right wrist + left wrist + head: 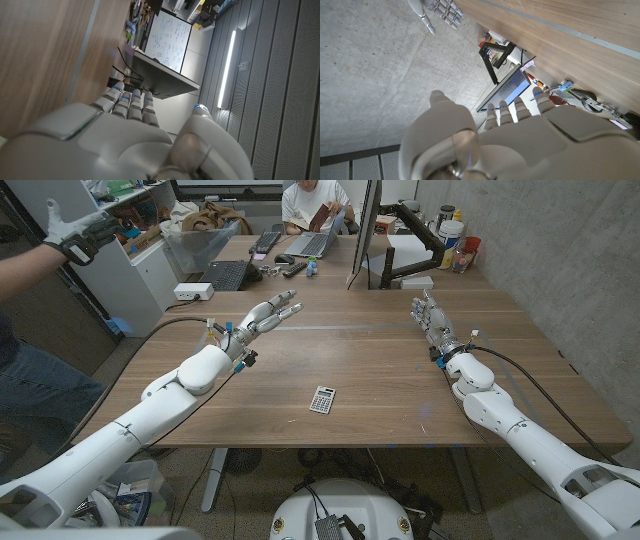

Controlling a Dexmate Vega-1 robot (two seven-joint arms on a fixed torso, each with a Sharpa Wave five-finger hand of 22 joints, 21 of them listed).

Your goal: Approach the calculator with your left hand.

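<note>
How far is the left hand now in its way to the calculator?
Done: nothing visible yet. In hand: the left hand is raised over the table, fingers apart, holding nothing. Left: the calculator lies untouched nearer the front edge, well apart from it. The right hand waits at the far side.

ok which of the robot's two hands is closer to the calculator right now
The left hand. The calculator lies toward its side of the table; the right hand is farther off.

Glossy white arm shells w/ black cables, grey metallic fingers (pixel 283 308), blue dots on tips.
</note>
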